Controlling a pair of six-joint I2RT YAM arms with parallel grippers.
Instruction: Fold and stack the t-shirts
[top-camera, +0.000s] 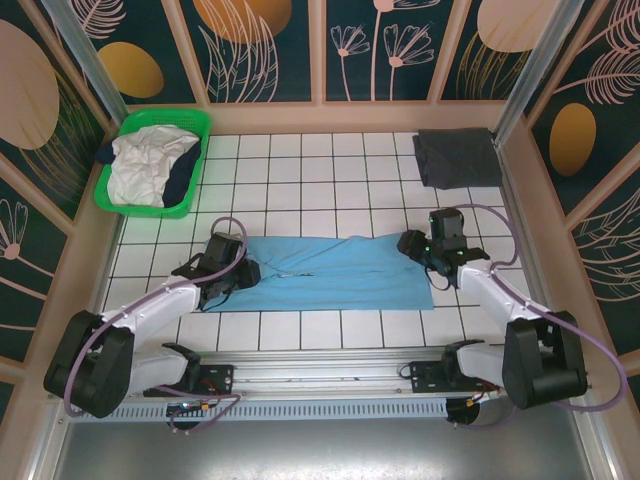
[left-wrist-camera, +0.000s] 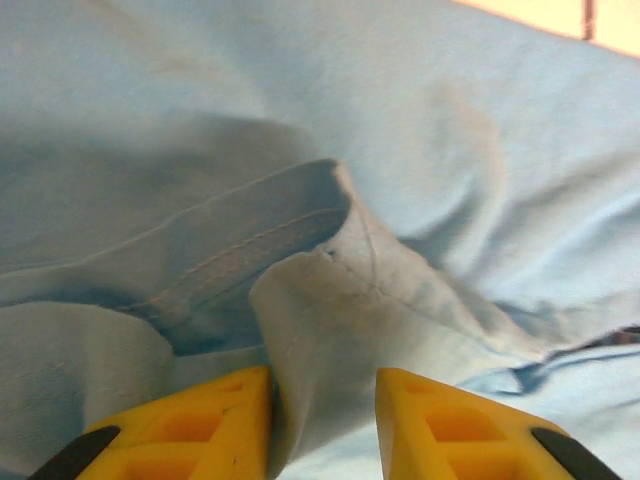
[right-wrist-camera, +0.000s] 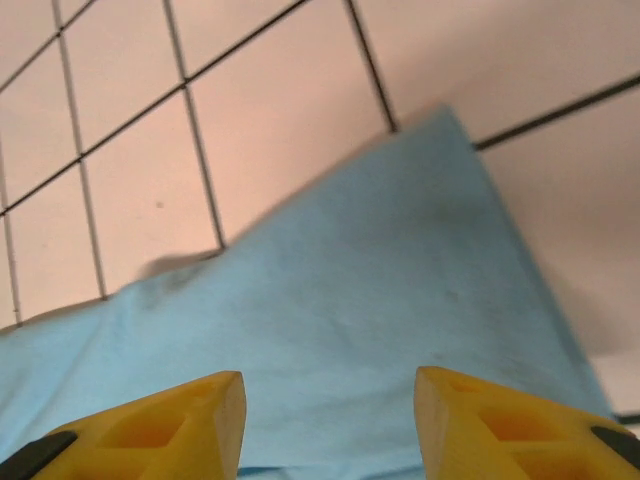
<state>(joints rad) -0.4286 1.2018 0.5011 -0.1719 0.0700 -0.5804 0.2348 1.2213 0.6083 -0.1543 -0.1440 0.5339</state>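
The light blue t-shirt is laid mid-table, its long axis running left to right, with a raised fold at its left end pinched by the left gripper and its right corner overhung by the right gripper, whose fingers are partly open.

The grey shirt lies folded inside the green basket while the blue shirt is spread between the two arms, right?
Not quite. The top view shows the grey shirt folded on the table at its far right corner, outside the basket. The blue shirt is as you say.
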